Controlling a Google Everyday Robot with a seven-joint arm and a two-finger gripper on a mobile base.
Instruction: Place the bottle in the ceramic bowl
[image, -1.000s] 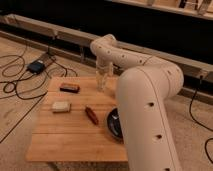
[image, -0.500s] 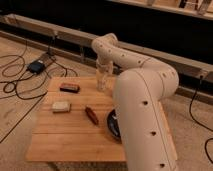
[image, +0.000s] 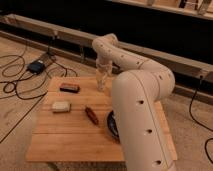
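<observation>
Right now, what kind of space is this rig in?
Probably a lab or workshop test area: bare floor with loose cables and a lone wooden table. The gripper hangs over the table's far edge.

The arm (image: 142, 100) is cream white with small dark dots. Its pale gripper (image: 102, 82) hangs over the far edge of the table (image: 70, 142), at twelve o'clock from the reddish-brown oblong item (image: 91, 115). The table is light wood with plank stripes. The ceramic bowl (image: 112, 126) is glossy black. One block (image: 69, 88) is dark brown, the other block (image: 61, 106) beige.
</observation>
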